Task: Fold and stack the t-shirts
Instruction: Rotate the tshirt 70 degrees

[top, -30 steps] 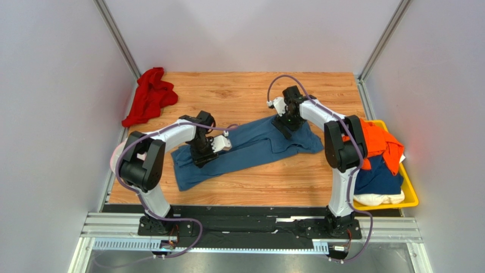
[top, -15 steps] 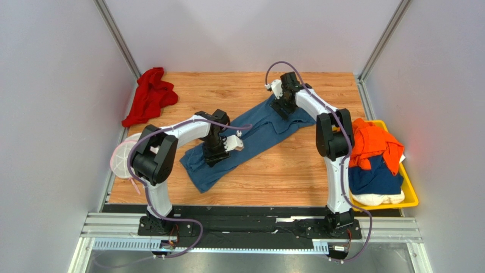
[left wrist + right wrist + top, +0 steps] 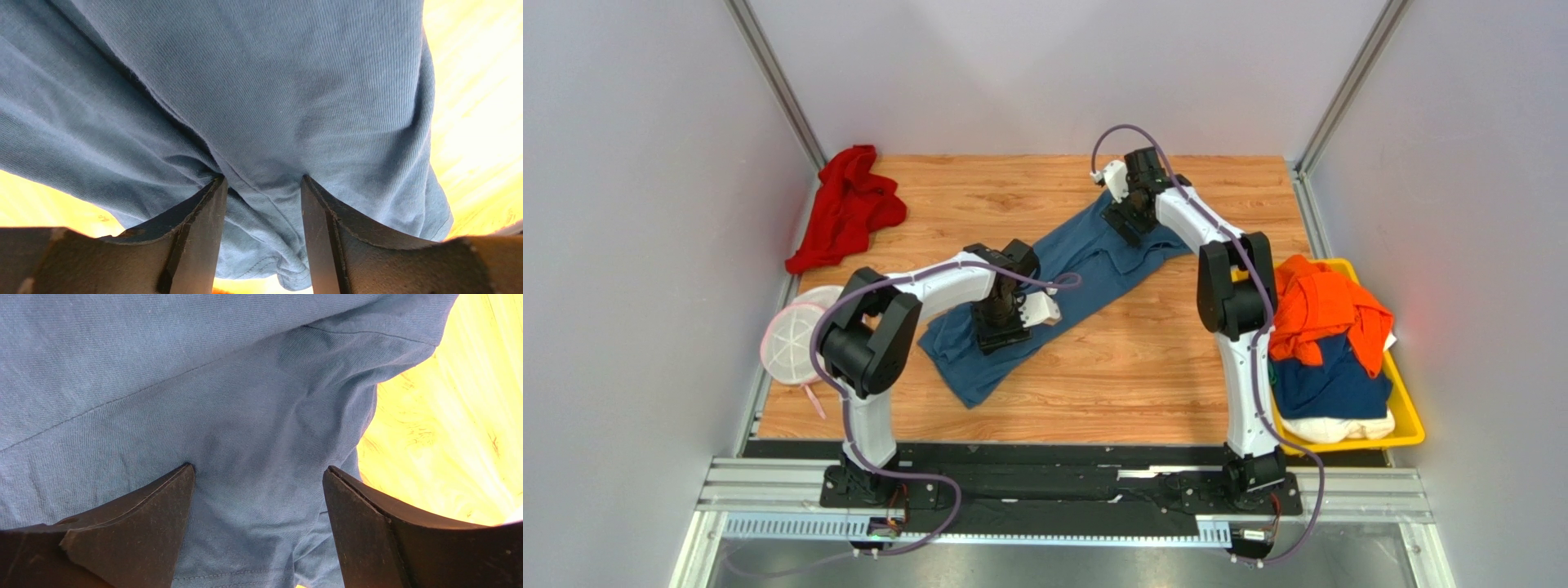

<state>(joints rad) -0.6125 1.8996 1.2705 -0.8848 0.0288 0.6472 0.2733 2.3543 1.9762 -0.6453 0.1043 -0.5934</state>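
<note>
Left gripper (image 3: 1004, 326), seen from above, has swung right and farther onto the table (image 3: 1161, 380), and your right gripper (image 3: 1127, 221) has gone toward the far edge. The blue shirt (image 3: 1075, 263) went with them. A second ago it lay nearly crosswise; now it runs diagonally from near-left to far-right, drawn long between the two. The left arm's swing also brought the disc (image 3: 793, 341) at the left edge into view. You look to be turning it, with a lengthwise fold already made. More shirts wait in the bin (image 3: 1412, 425).

Left wrist: your jaws stand partway apart, tips pressed on the shirt, with a ridge of cloth between them. It looks like a press, not a pinch.

Right wrist: the jaws are wide apart on flat cloth, with nothing clamped.

No brand, label or writing can be read in any view.
</note>
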